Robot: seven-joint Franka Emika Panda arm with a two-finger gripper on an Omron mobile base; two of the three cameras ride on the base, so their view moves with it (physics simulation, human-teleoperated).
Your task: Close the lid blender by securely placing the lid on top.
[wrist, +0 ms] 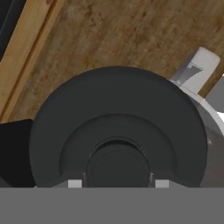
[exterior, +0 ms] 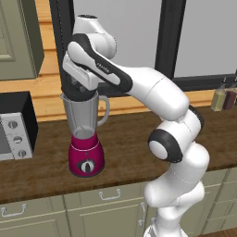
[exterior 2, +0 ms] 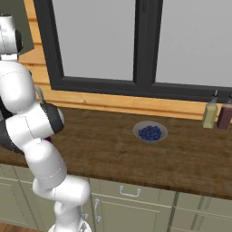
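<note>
At the far left of the left base view a silver-and-black toaster oven [exterior: 16,126] sits on the dark wooden counter [exterior: 129,139], cut by the frame edge, its knobs facing forward. Just right of it, left of centre, stands the blender [exterior: 85,134] — a clear greyish jar with a side handle on a rounded magenta base with a black dial. The robot's hand comes down from the upper left of that frame directly onto the jar's mouth, and the gripper [exterior: 79,91] sits at the rim, where dark shapes merge; the lid [exterior: 78,94] appears as a dark band right at the top of the jar, though whether it is fully seated I cannot tell. The white arm [exterior: 171,134] fills the centre and lower right. At the far right edge two bottles [exterior: 224,97] stand by the window sill, one yellowish and one dark red.

In the hand view the lid [wrist: 118,131] takes up most of the middle — a black round cap with a raised knob at its centre, seen from above. The knob sits at the bottom of the frame where the fingertips rise, one pale tip close on either side of it, so the hand stands little wider than the knob, but I cannot tell whether it grips the knob. The jar's pale handle [wrist: 194,68] pokes out at the upper right.

In the right base view a bowl of blueberries [exterior 2: 150,132] rests at centre, well apart from the arm at the left.
</note>
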